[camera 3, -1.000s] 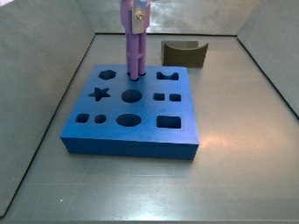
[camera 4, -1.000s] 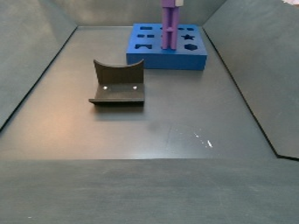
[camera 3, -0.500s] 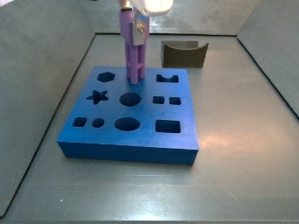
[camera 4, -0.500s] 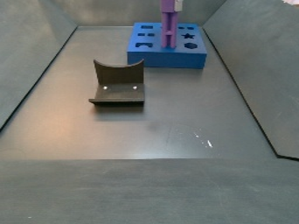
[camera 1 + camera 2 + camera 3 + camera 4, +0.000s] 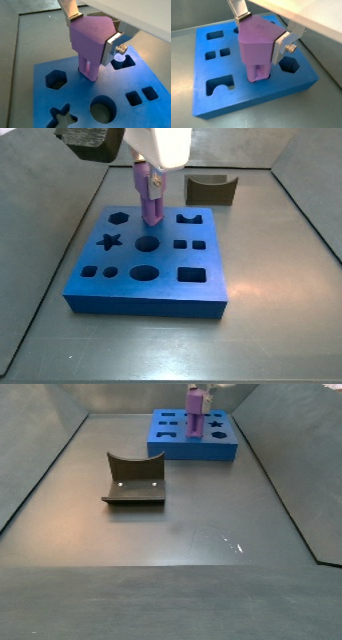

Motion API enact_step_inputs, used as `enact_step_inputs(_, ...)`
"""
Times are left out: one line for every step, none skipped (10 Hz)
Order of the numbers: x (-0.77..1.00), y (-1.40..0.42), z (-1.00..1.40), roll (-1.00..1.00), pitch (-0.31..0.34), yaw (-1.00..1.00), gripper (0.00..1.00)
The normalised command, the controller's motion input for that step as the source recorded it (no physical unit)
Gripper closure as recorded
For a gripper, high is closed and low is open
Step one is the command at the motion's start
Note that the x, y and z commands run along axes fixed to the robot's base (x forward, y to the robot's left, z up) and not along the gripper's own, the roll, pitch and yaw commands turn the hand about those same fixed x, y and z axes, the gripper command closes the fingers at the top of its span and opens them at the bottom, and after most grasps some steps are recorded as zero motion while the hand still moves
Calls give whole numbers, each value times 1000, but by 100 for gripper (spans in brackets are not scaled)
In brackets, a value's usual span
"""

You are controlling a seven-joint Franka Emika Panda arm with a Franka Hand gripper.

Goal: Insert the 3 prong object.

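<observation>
Over the far row of the blue block [image 5: 150, 263] the gripper [image 5: 93, 31] has its silver fingers [image 5: 115, 44] clamped on the wide upper body of the 3 prong object [image 5: 89, 42], one plate on each flat side, which makes sense to me since that keeps the piece upright and leaves the thin lower end free to go down. That lavender piece stands pretty much vertical, with its prongs already partway down in the block's holes, beside the hexagon hole [image 5: 55, 79] and just back from the big round hole [image 5: 103, 109]. From both wrist views I honestly can't tell how deep the prongs already are, since the body hides whatever opening is under it. It's partway into the insertion and my guess is it still needs a straight push down

As for what's in the block: every other cutout I can see is empty, so the star hole [image 5: 112, 239], the square hole [image 5: 195, 274], the small paired squares [image 5: 140, 96] and the arch-shaped cutout [image 5: 218, 86] all open onto the grey floor. Beyond the block's far edge, well apart from it, the dark brown arch block [image 5: 210, 189] sits on the grey floor [image 5: 174, 534] doing nothing, and in a side view it lies curved side up with two pale dots on it
</observation>
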Motion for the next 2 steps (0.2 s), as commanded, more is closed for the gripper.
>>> enact_step_inputs(0, 6, 0, 9, 0, 0, 100)
enact_step_inputs(0, 0, 0, 0, 0, 0, 100)
